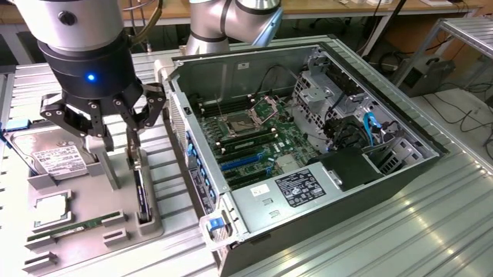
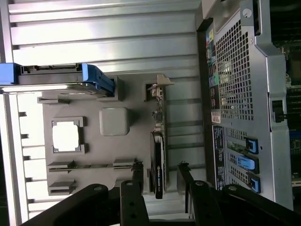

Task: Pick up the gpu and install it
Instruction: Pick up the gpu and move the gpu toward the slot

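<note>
The gpu [image 2: 159, 162] stands on its thin edge in a slot of the grey parts tray [image 1: 85, 196], directly beneath the gripper [image 1: 115, 135]. This is the relation that matters for the pick.

Sweeping from the exterior view's left, the silver hard drive [image 1: 55, 158] sits off to one side of the gripper in its own cradle. The square processor chip [image 1: 50, 209] and the narrow green RAM stick [image 1: 77, 224] lie beyond it on the same side. All three are well apart from the fingers.

Next comes the gripper itself, hanging from the arm with its jaws spread wide and nothing between them but air. In the wrist view its two dark fingers [image 2: 137, 175] flank the card's black body, one on each flat face. A visible gap remains on both sides, so there is no contact.

The card's long axis runs straight out from between the fingers, square to the line that joins them, so the jaws face its thin dimension. The silver bracket [image 2: 157, 89] is at the end farther from the fingertips. How far the tips stand above the card's upper edge I cannot tell.

On the gripper's other side, just past the tray, lies the open computer case [image 1: 223, 75], with its rear panel running parallel to the card. I judge the pick to be lined up but not yet made, and the card is not yet seated in the case.
</note>
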Robot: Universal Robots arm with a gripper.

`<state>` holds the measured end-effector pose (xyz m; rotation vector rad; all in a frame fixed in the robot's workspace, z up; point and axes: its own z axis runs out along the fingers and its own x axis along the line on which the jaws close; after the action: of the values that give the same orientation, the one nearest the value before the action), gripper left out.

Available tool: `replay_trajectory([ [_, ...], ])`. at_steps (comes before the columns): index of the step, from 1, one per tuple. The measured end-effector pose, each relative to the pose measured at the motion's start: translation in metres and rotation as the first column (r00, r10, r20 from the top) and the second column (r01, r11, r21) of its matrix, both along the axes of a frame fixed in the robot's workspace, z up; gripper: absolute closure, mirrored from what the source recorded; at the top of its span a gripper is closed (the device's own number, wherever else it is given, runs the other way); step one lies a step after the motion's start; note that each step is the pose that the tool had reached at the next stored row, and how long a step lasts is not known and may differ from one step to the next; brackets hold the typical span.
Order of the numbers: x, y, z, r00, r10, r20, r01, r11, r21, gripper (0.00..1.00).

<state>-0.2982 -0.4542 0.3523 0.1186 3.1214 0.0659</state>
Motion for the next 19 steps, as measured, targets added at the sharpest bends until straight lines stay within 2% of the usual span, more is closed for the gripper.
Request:
replay_trajectory([
  [19, 0.000, -0.0050, -0.0420, 1.0000, 0.000, -0.0002, 0.000, 1.0000, -0.0001, 0.58],
])
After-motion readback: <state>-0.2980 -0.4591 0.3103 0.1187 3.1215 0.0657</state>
